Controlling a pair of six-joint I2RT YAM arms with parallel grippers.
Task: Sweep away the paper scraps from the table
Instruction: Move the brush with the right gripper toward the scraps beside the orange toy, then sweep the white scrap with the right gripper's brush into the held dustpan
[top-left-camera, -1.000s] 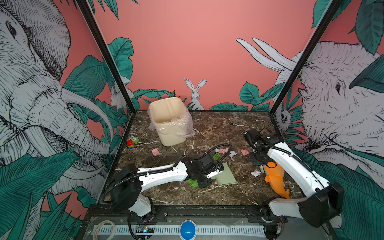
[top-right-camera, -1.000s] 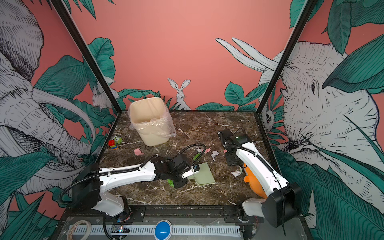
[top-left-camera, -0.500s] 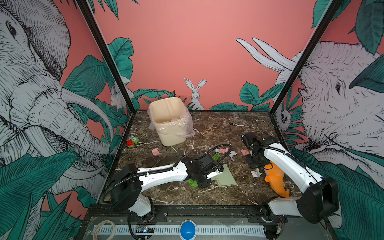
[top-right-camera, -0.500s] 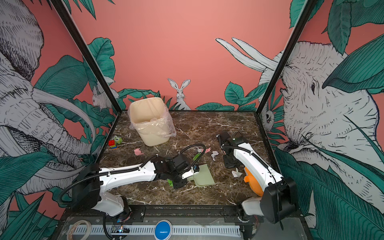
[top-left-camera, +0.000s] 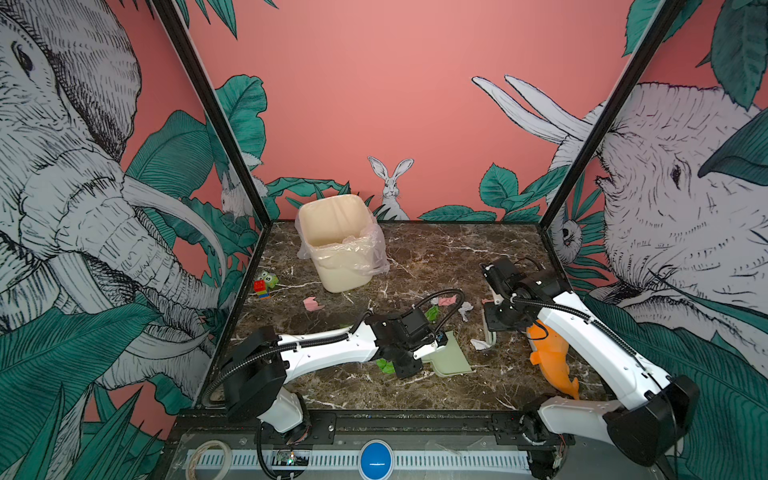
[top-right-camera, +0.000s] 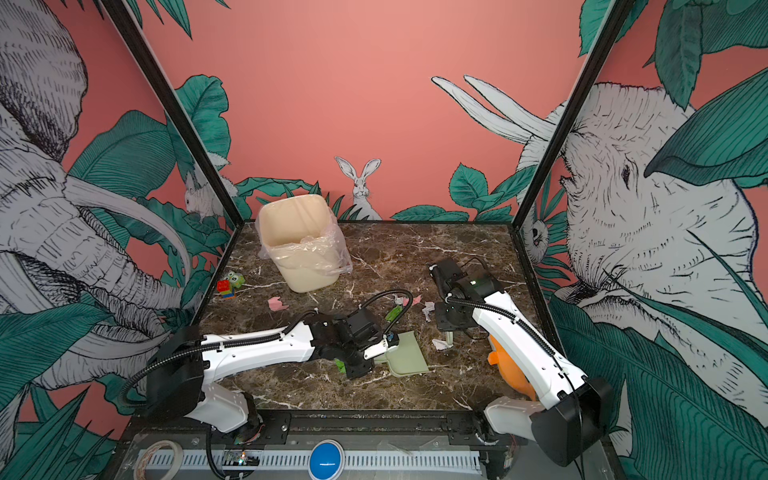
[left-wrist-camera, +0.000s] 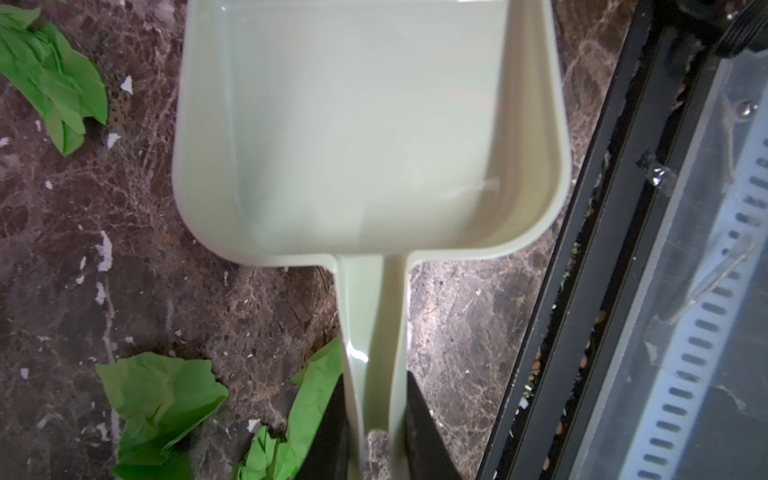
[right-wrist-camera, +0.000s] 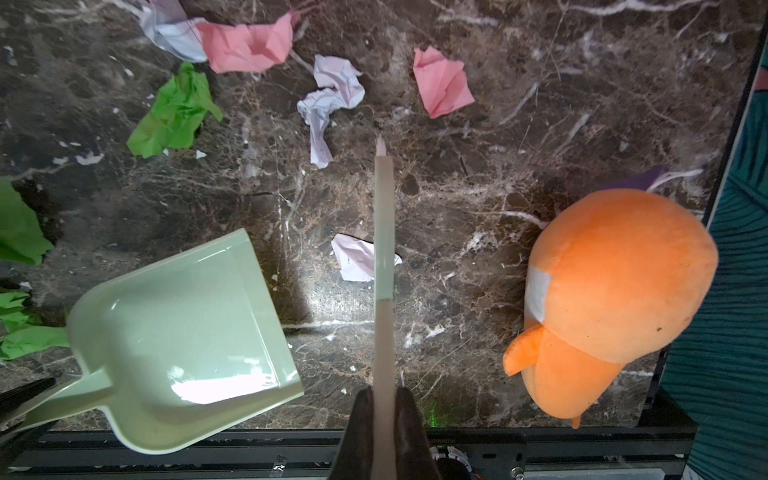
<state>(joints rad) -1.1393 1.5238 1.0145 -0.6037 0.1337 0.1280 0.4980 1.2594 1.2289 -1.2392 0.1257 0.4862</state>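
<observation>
Paper, crumpled and torn, is what has to go. The paper scraps (right-wrist-camera: 332, 95) lie loose on the table (right-wrist-camera: 457, 199) in green, pink and white, most of them out beyond the tip of the brush (right-wrist-camera: 383, 232). The right gripper (right-wrist-camera: 384, 415) is clamped on that brush's thin handle. One white scrap (right-wrist-camera: 353, 257) lies against the brush, mostly on the side toward the dustpan (right-wrist-camera: 174, 332). The left gripper (left-wrist-camera: 376, 415) is closed narrow on the dustpan's handle, with green scraps just beside its fingers and the pan bare.

These bits look feather-light and soft, so I'd expect them to skid, roll or flutter off rather than resist. They are best pushed low and slow with the bristles, not pinched.

Between brush and dustpan mouth the marble is open. On the right gripper's far side an orange plush fish (right-wrist-camera: 615, 291) crowds the stroke, and the black frame (right-wrist-camera: 291, 440) runs close behind both grippers.
</observation>
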